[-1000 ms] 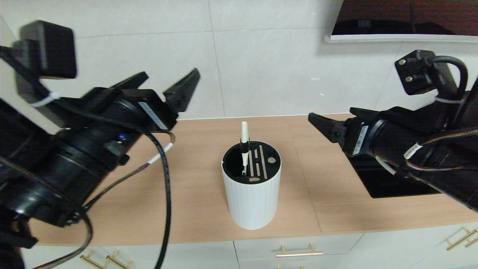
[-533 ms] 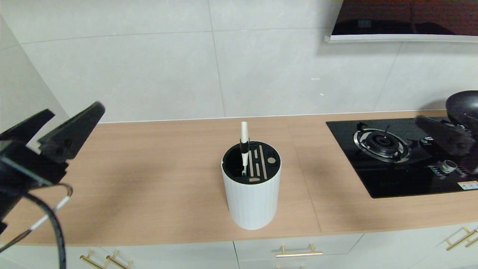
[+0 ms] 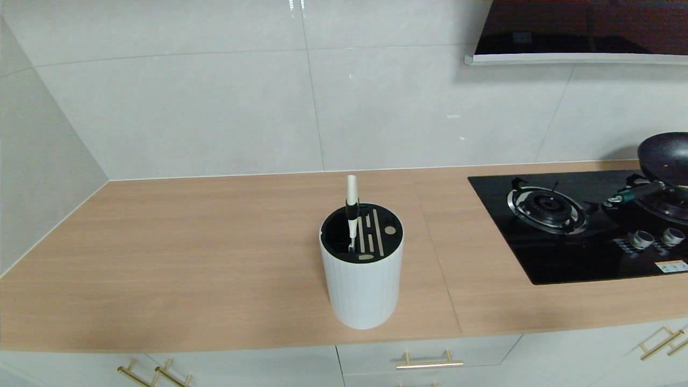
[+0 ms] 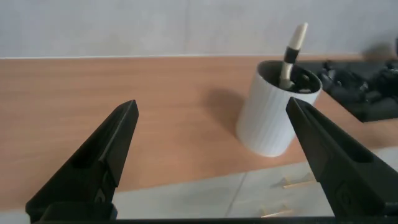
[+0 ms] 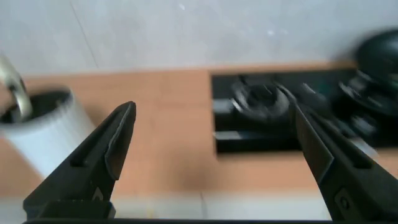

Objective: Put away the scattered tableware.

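A white ribbed utensil holder (image 3: 363, 279) with a black slotted top stands near the front edge of the wooden counter (image 3: 188, 258). One utensil with a cream and black handle (image 3: 351, 207) stands upright in its round opening. In the left wrist view my left gripper (image 4: 214, 155) is open and empty, back from the counter's front edge, with the utensil holder (image 4: 272, 112) ahead of it. My right gripper (image 5: 214, 158) is open and empty too, facing the counter with the utensil holder (image 5: 43, 134) off to one side.
A black gas hob (image 3: 586, 226) is set into the counter on the right, with a dark pan (image 3: 664, 153) on its far burner. Tiled wall stands behind, a range hood (image 3: 578, 32) hangs above the hob. Drawers with gold handles (image 3: 430, 364) sit below the counter.
Both arms have pulled back out of the head view, the left one toward the left and the right one toward the right. Holder and utensil have not moved.
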